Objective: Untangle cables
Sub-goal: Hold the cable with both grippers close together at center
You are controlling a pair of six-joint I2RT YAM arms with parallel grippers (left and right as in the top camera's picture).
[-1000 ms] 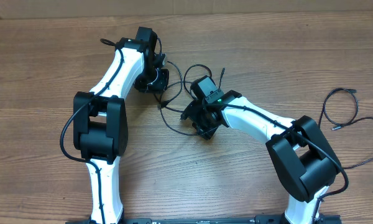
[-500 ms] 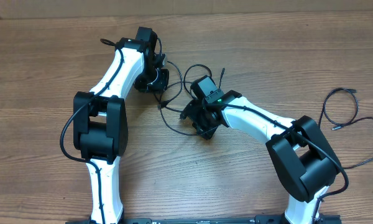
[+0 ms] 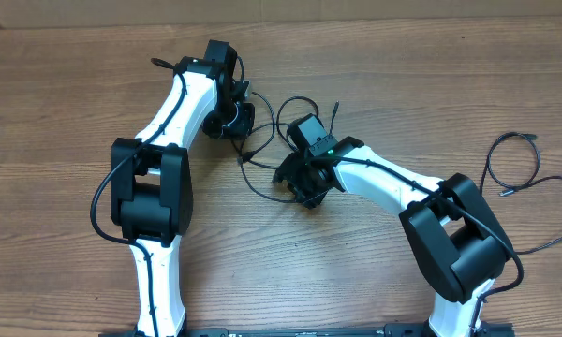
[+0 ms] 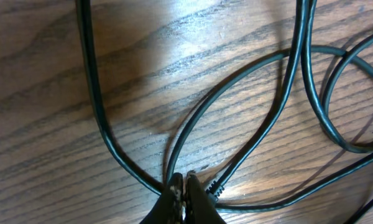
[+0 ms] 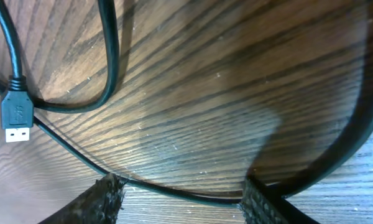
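A wooden table (image 3: 66, 103) seen from above, its far edge running along the top of the view, with wide bare wood to the far left, along the back and at the front between the two arm bases. The cables (image 3: 262, 140), thin black cords in loose crossing loops, lie in the middle of the table between the two grippers. A loose cord (image 3: 515, 135) lies well apart near the right edge. The left arm reaches forward and bends inward, its gripper (image 3: 232, 120) down at the left side of the tangle. In its wrist view the left gripper (image 4: 185, 196) has its jaws pressed together, with several cords meeting at the tips; whether one is pinched cannot be told. The right arm reaches in from the right, elbow bent, its gripper (image 3: 298, 183) low at the tangle's near side. Up close, the right gripper (image 5: 183, 202) has its jaws apart, holding nothing, with a thin cord on the wood between them and a plug (image 5: 16, 117) to the left.
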